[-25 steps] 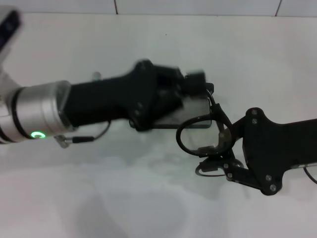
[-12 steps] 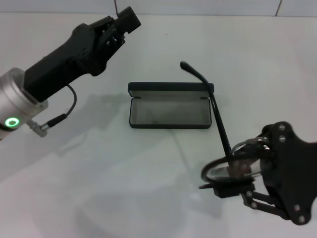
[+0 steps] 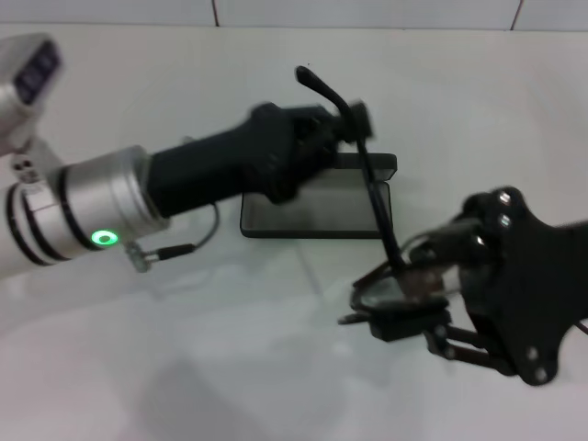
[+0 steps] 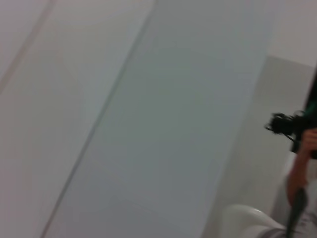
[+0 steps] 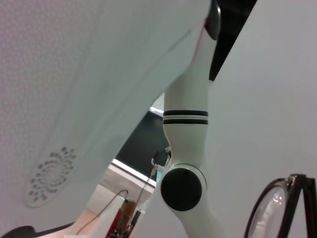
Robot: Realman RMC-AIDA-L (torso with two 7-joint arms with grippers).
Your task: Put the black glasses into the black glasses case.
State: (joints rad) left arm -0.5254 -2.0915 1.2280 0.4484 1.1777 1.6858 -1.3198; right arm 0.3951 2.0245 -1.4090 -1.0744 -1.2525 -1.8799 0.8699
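The left arm reaches in from the left across the white table (image 3: 184,367), and its black wrist and left gripper (image 3: 344,124) hang over the far left part of the black glasses case (image 3: 317,213), hiding that end and much of the raised lid. This claw is nearly closed. The case lies open near the middle of the table, grey lining up, its near and right edges clear to see.

To the near right, the right gripper (image 3: 404,312) is clamped on the black glasses (image 3: 390,276) at the frame, holding them above the table, just off the case's near right corner. One temple arm (image 3: 354,138) sticks up and away, crossing over the right end of the case and ending beside the left gripper. The right wrist view shows one lens (image 5: 277,208) and frame edge close to the camera.

Bare table lies open to the near left and far right.
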